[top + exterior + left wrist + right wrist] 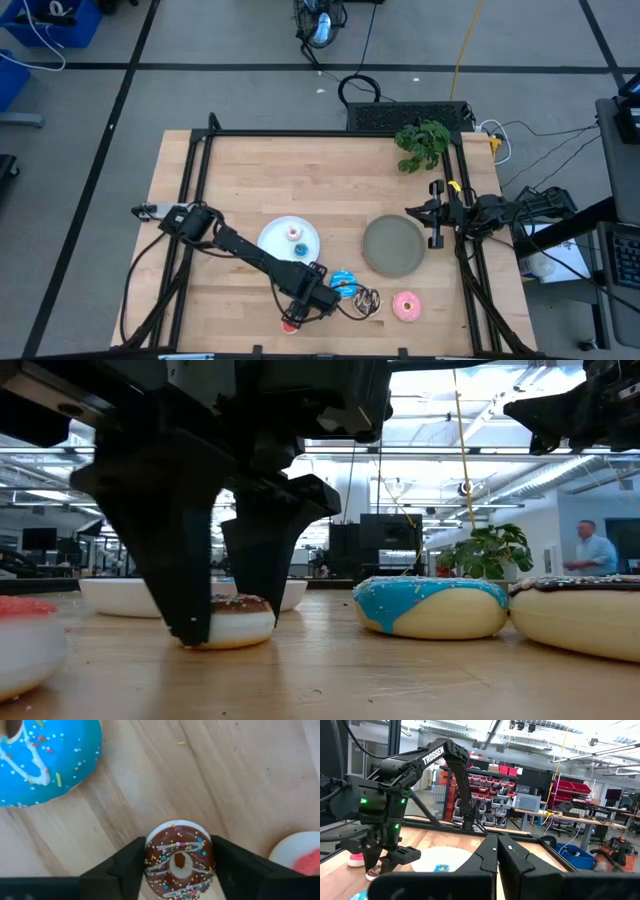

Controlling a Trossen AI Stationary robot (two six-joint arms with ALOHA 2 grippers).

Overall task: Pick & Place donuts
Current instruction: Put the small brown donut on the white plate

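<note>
A small brown sprinkled donut (179, 862) lies flat on the wooden table near its front edge, and my left gripper (179, 870) comes down on it with a finger on each side. Beside it lie a small red donut (302, 857), a large blue donut (344, 283), a dark chocolate sprinkled donut (369, 300) and a pink donut (406, 306). A white plate (275, 238) holds a white-pink donut (293, 233) and a small blue donut (300, 250). My right gripper (497, 857) waits shut at the table's right edge. My left gripper pinches the brown donut's outer rim (150, 857) between its two fingers, one finger on each opposite side. The fingers (185, 595) point down from above, slightly slanted. The donut lies flat with its underside on the table (330, 670), icing up.
A grey plate (393, 245) sits right of the white plate. A green plant (422, 143) stands at the far right corner. Black frame rails (190, 180) run along the table's edges. Bare wood lies across the far half.
</note>
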